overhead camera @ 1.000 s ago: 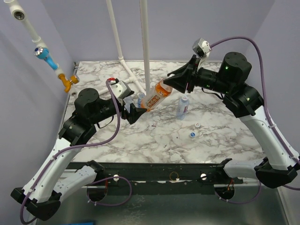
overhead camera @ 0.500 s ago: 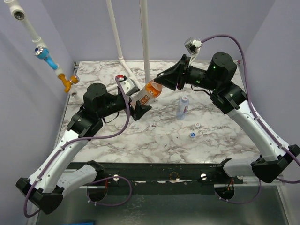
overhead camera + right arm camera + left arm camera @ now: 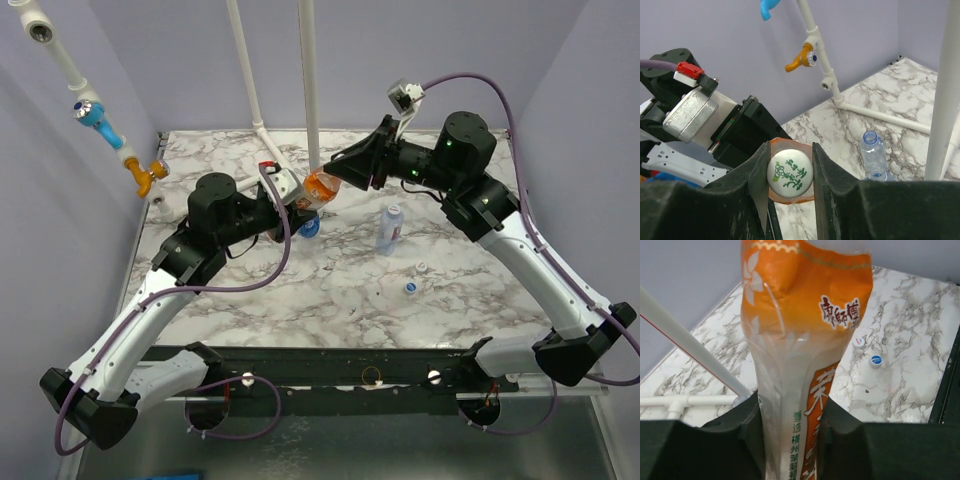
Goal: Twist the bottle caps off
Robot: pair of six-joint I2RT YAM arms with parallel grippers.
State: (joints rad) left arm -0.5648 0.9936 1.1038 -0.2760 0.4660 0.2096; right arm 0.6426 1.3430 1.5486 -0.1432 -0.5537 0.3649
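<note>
The orange bottle [image 3: 318,187] hangs above the table's back middle, held from both ends. My left gripper [image 3: 298,203] is shut on its labelled lower body [image 3: 800,340], a finger pressing each side. My right gripper [image 3: 790,172] is shut on the bottle's white cap [image 3: 790,175] with green print, the orange shoulder showing behind it. A clear bottle [image 3: 392,228] stands on the marble to the right. Two loose white caps [image 3: 423,268] [image 3: 409,288] lie near it, also visible in the left wrist view [image 3: 858,342] [image 3: 876,360]. Two clear bottles with open necks [image 3: 872,150] stand below the grippers.
A white vertical pole [image 3: 310,90] rises just behind the held bottle, joined to white floor pipes [image 3: 285,165]. A slanted pipe with a blue valve and an orange valve [image 3: 100,125] runs along the left wall. Purple walls close the back and sides.
My left gripper moved up to the orange bottle and shut on its lower body. The right arm carried the bottle a little left and stayed shut on the cap.
</note>
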